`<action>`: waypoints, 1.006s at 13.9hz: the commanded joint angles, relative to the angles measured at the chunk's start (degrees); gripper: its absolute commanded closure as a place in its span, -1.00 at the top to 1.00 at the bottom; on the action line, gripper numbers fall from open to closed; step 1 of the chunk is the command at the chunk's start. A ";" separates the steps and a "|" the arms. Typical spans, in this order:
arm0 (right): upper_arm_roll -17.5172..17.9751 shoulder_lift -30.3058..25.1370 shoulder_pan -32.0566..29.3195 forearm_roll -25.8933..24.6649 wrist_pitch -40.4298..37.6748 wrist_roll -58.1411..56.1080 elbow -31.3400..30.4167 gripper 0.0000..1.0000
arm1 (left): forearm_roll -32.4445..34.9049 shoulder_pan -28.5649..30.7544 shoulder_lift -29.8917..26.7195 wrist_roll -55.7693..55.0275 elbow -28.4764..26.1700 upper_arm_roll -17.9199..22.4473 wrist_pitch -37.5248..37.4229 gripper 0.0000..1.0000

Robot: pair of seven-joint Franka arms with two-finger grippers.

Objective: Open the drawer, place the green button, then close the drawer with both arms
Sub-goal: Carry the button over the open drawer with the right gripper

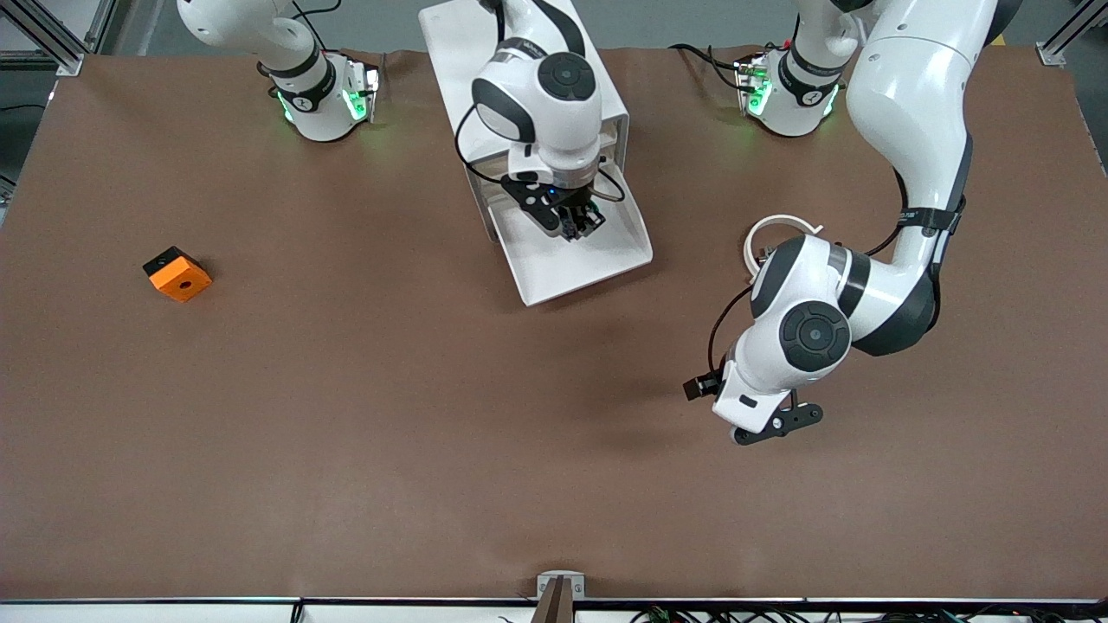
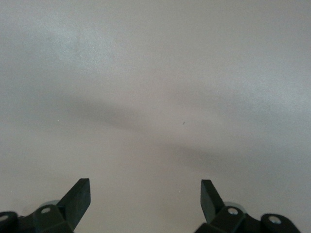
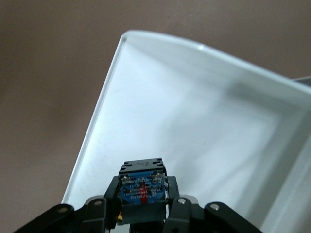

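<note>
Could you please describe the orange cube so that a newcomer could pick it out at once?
On the brown table, look toward the right arm's base, well away from the white cabinet. The orange cube sits alone there, the only brightly coloured item, with a black face.

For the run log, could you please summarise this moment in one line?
white tray drawer: open | right gripper: shut on dark blue-black button, over drawer | left gripper: open, waiting

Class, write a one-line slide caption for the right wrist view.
Right gripper, shut on the button, hangs over the open drawer.
</note>
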 commanded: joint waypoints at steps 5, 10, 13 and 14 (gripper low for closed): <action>-0.73 6.91 1.79 -4.24 -0.75 1.50 6.97 -1.00 | 0.56 0.58 -0.59 0.96 -1.11 -0.55 1.16 1.00; -0.81 8.76 3.90 -4.59 -0.66 1.59 7.23 -1.00 | 0.56 0.15 -0.06 0.70 -1.19 -0.99 1.51 1.00; -0.81 8.76 3.91 -4.51 -0.66 1.68 7.23 -1.00 | 0.56 -0.03 1.08 0.70 -1.19 -1.43 2.83 1.00; -0.81 8.76 3.82 -4.42 -0.66 1.59 7.58 -0.71 | 0.56 -0.03 1.34 0.61 -1.19 -1.69 3.00 1.00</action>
